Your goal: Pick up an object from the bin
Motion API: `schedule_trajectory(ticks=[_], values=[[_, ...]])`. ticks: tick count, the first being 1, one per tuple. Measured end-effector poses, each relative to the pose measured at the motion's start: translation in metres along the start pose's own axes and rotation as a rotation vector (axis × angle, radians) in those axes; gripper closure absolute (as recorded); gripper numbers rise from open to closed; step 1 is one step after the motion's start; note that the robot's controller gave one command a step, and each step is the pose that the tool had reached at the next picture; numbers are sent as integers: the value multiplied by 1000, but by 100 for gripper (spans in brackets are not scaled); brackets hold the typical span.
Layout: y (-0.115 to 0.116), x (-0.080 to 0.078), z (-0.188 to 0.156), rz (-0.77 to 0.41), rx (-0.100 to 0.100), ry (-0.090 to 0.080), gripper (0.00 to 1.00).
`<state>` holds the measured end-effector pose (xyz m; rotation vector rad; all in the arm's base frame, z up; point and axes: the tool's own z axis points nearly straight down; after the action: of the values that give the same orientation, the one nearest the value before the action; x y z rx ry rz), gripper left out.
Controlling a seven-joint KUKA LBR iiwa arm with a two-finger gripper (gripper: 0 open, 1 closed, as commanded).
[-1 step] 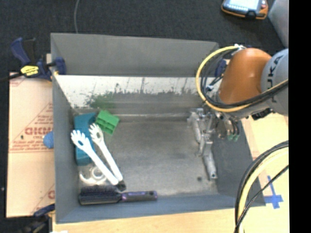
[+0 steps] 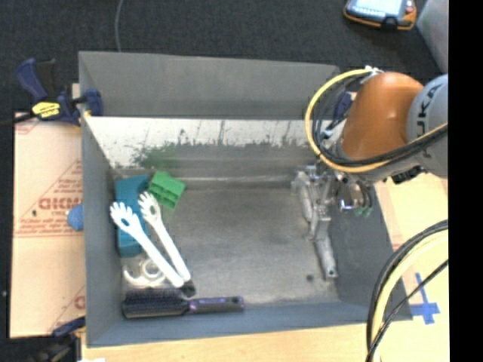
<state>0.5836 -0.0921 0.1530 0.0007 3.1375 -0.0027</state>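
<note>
Currently poised over bare floor on the right side of the grey sheet-metal bin point(image 2: 226, 138): the arm's two-finger metal gripper point(image 2: 324, 240), below the orange wrist cover. Opening width: can't tell. No bin item seen in its grasp. Well apart from all the pickable stuff, clustered along the left wall. Back-left: small green ridged plastic block point(image 2: 167, 188), touching a bigger teal plastic box point(image 2: 130, 202). Across the teal box & running toward the front: pair of white plastic salad servers w/ forked ends point(image 2: 162, 243), side by side, lying over a pale ring-shaped item point(image 2: 139, 271) (too unclear to name). Along the front wall: black-bristled hairbrush w/ purple handle point(image 2: 181, 305), handle pointing right, nearest thing to the gripper. Judging for the pick: green block prob. easiest, being light, rigid, compact, w/ ridges giving some bite; best taken across two opposite sides, from its open right, clear of the teal box. Servers prob. light, stiff, slick & thin; apt to pivot or slip if pinched at an end, so mid-shaft, across the narrow width. Brush likewise light & stiff; hold at the handle near the head, not on the springy bristles. Teal box likely too wide unless taken on a thin edge. Risk: crowding vs. the left wall, little room there.
</note>
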Motion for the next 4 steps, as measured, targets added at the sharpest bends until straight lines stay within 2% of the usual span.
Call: schedule_trajectory(ticks=[1,2,3,4], values=[[-59,-31,70,-634,1,-3,0],[-43,-18,4,-720,1,-4,0],[-49,-23,51,-1266,-17,-15,0],[-55,-23,76,-1219,-8,-35,0]])
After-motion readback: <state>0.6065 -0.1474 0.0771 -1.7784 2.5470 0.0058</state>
